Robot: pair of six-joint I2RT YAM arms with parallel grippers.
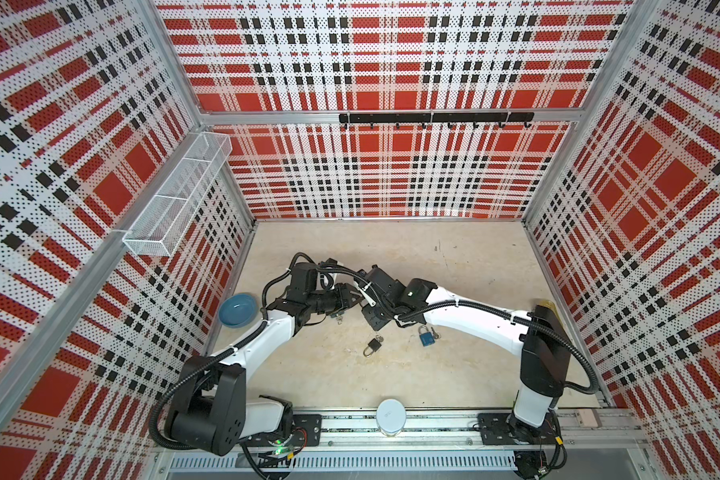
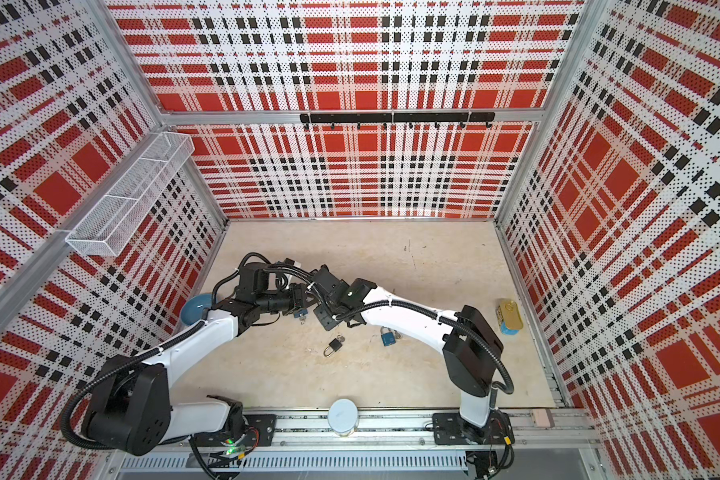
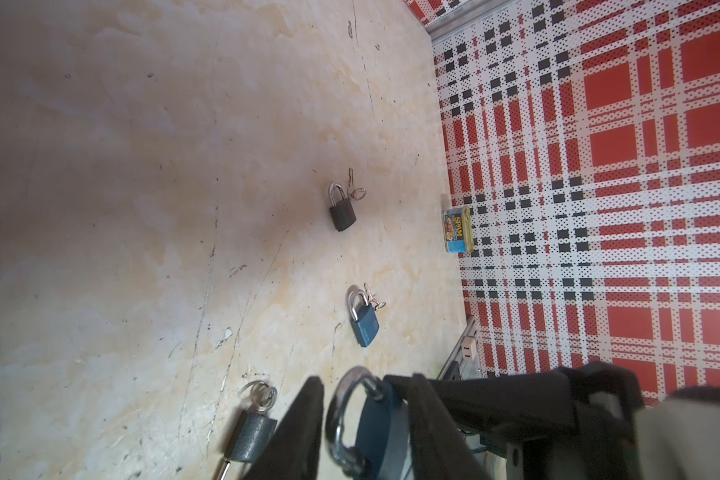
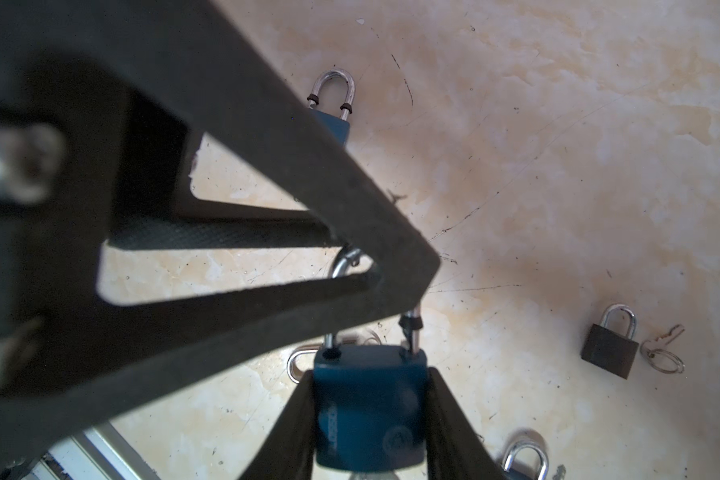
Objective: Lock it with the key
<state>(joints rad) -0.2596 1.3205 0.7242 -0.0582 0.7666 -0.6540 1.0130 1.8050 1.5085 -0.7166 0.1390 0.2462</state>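
One blue padlock (image 4: 368, 407) is gripped once: right tool clamps its body, left tool is part open at its shackle (image 3: 332, 415).

Bowl (image 1: 237, 309) far left, can (image 2: 510, 316) far right; small padlock (image 1: 373, 346) left of large padlock (image 1: 426, 337), centre; jar (image 1: 390, 417) front.

Top views overhead, facing down, wrist views close, sharing held padlock (image 3: 375, 432) (image 4: 368, 407)

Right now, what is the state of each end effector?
Left end effector: part open at blue metal padlock's shackle.
Right end effector: closed on the padlock's body.
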